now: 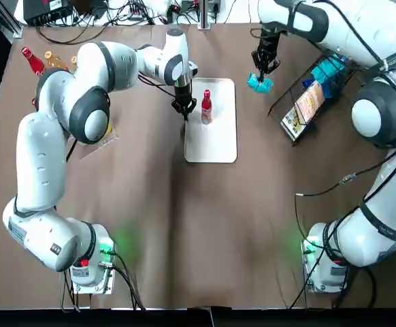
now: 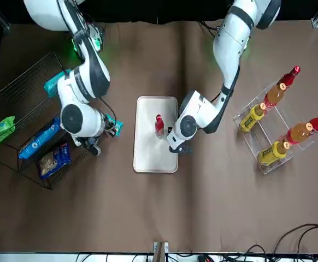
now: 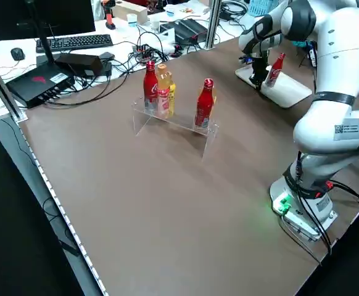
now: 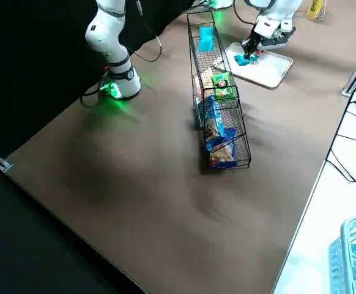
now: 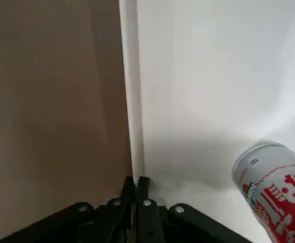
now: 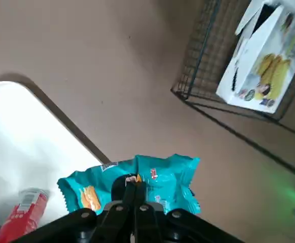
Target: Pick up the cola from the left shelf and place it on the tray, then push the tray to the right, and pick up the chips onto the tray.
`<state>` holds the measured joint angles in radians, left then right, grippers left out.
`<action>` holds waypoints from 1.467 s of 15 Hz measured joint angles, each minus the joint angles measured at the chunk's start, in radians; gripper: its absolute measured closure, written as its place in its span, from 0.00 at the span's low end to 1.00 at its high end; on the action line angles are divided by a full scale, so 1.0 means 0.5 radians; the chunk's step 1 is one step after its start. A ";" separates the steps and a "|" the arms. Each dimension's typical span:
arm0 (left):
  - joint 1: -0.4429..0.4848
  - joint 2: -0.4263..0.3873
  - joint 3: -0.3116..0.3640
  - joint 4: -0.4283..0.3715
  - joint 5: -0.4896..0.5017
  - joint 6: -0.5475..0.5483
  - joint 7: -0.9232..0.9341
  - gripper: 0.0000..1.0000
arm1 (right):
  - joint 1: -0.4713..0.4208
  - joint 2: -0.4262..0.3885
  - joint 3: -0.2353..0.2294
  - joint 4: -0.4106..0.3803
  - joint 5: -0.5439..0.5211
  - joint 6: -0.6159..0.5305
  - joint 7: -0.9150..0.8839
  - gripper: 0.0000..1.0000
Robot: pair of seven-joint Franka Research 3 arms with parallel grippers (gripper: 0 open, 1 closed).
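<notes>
Your left claw (image 1: 184, 111) is pinched together at the tray (image 1: 215, 139) edge and your right claw (image 6: 134, 188) is clamped on the chips (image 6: 168, 174), so push slow or you'll tip the cola bottle (image 1: 206, 107).

White grey-jointed arms (image 1: 41, 163), green-lit bases (image 1: 89, 269), black left end effector (image 1: 184, 112) and right end effector (image 1: 260, 79).

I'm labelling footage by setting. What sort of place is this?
Probably a robotics lab: two arms mounted at a table, with a keyboard and cables beside it. The left gripper is shut at the edge of the tray; the right gripper holds chips nearby.
</notes>
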<state>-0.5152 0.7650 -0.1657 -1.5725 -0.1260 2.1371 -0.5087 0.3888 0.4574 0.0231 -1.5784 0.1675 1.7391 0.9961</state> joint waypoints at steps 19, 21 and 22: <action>0.473 -0.526 0.027 0.082 0.218 -0.402 0.361 0.00 | 0.220 0.417 0.001 0.001 0.244 0.527 1.533 0.99; 0.549 -0.659 0.027 0.083 0.219 -0.559 0.476 0.00 | 0.222 0.465 0.000 0.002 0.256 0.579 1.579 0.98; 0.588 -0.731 0.027 0.085 0.220 -0.644 0.536 0.00 | 0.227 0.477 0.001 0.002 0.267 0.596 1.587 0.98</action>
<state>-0.2212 0.3995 -0.1522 -1.5300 -0.0161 1.8153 -0.2408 0.5022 0.6958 0.0234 -1.5774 0.3013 2.0371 1.7898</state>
